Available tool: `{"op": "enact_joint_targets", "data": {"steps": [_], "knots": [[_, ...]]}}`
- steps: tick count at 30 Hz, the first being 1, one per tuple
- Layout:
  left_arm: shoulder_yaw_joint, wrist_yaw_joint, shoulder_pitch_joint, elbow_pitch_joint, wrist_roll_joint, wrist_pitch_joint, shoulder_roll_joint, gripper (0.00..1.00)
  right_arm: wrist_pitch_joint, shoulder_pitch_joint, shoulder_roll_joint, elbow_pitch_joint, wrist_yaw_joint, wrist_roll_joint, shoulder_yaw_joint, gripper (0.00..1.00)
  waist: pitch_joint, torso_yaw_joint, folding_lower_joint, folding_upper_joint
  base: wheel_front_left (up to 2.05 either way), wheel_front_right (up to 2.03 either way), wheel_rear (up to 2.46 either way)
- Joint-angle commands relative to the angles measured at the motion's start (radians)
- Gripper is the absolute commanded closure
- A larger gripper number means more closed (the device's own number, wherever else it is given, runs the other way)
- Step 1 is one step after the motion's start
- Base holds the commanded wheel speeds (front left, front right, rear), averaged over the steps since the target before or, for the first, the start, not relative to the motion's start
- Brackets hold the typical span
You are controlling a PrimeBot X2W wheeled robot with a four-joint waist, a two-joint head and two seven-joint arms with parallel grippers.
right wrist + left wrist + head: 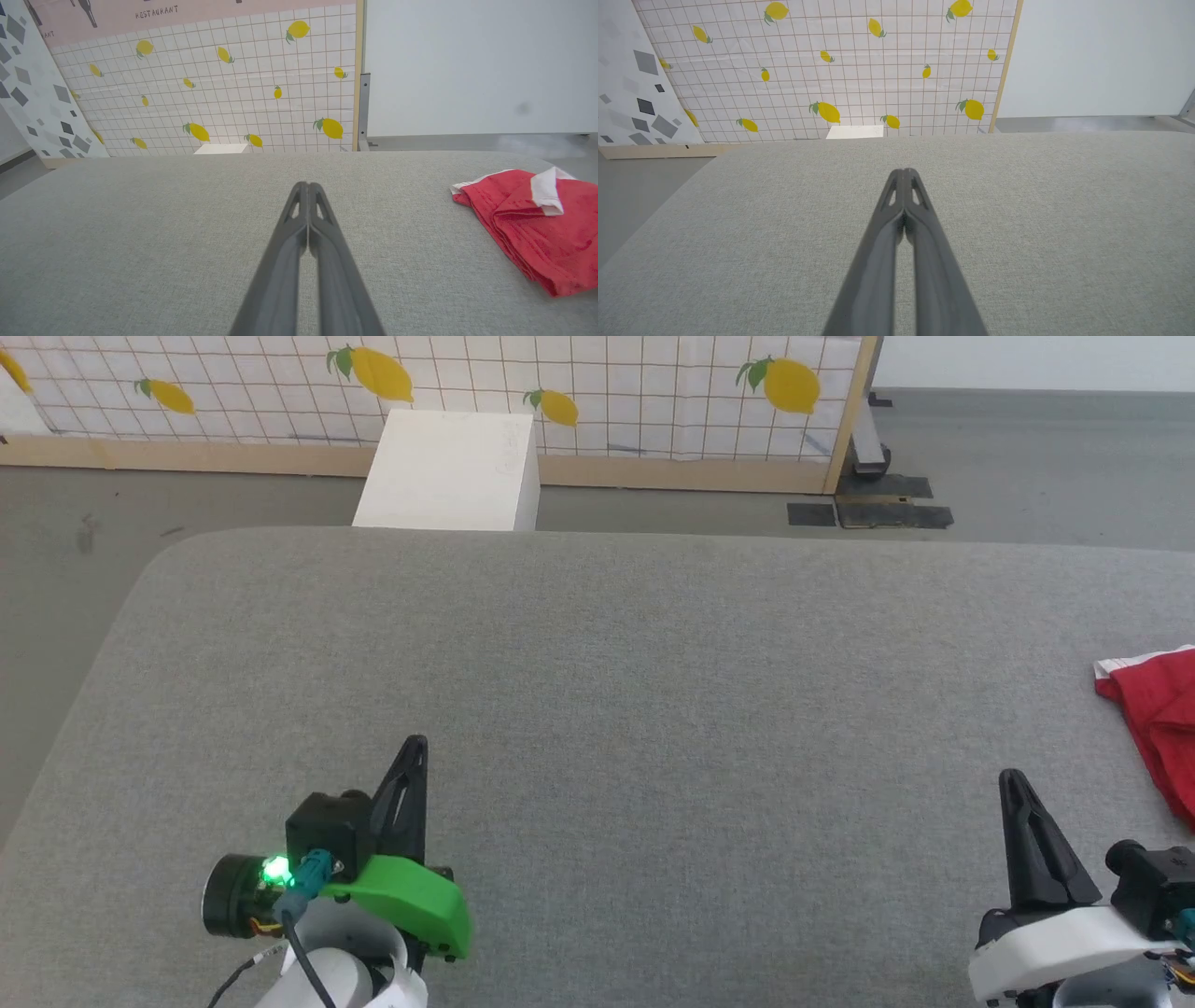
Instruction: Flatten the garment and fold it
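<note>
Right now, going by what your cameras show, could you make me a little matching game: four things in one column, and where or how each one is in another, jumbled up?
Things:
1. garment
2. left gripper
3. white box
4. lemon-patterned panel

Place or state:
A. on the floor, beyond the far edge of the grey surface
B. fingers closed together, holding nothing
C. bunched up on the grey surface, on the robot's right
D. standing upright behind the white box

Pairs: 1-C, 2-B, 3-A, 4-D
</note>
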Motion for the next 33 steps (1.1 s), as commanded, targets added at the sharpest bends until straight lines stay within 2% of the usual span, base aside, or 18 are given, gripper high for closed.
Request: {"op": "enact_joint_targets", "data": {"steps": [1,33], "knots": [[0.018,-0.01,0.019,-0.005,0.027,0.006,-0.014,1.0,0.004,-0.018,0.001,0.003,0.0,-0.011,0.005,1.0,-0.001,-0.001,0.0,0.0,0.0,0.0,0.0],[0.191,-0.109,0.069,-0.017,0.181,0.06,-0.12,1.0,0.031,-0.042,0.002,0.013,-0.001,-0.054,0.038,1.0,-0.013,-0.012,0.0,0.0,0.0,0.0,0.0]]}}
